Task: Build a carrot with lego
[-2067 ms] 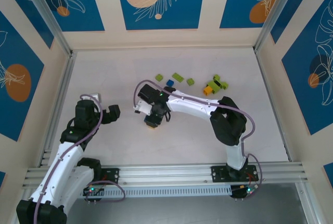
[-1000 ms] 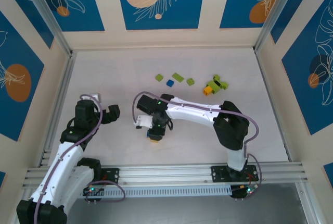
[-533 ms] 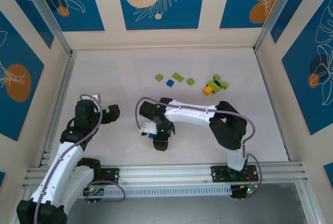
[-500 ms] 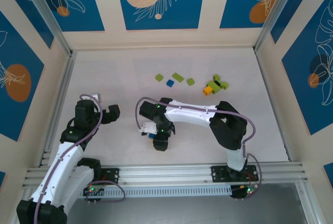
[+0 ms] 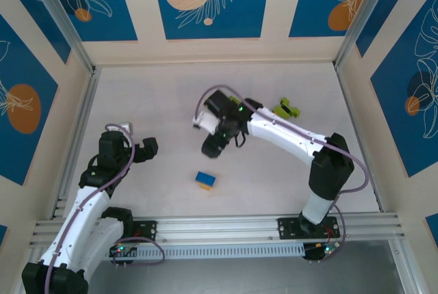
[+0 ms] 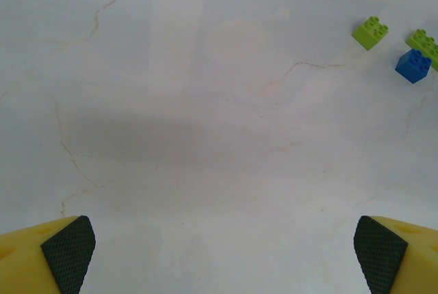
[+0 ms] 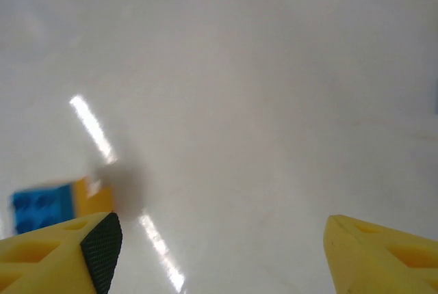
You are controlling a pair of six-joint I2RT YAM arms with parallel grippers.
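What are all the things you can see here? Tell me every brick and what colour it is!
Lego pair: one, blue joined to orange, loose on the table, front middle.
Lego clump: one, lime green with black, far right.
Lime green bricks: two, loose, far middle; one is cut off by the edge of the left wrist view.
Blue brick: one, loose, just nearer than those two.
Table: one, pale and marbled.
Wall panels: several, blue and cream with leaf drawings, around the table.
Left tool: one, yellow fingers with black pads, open, empty, left side.
Right tool: one, same colours, open, empty, middle, beyond the lego pair.
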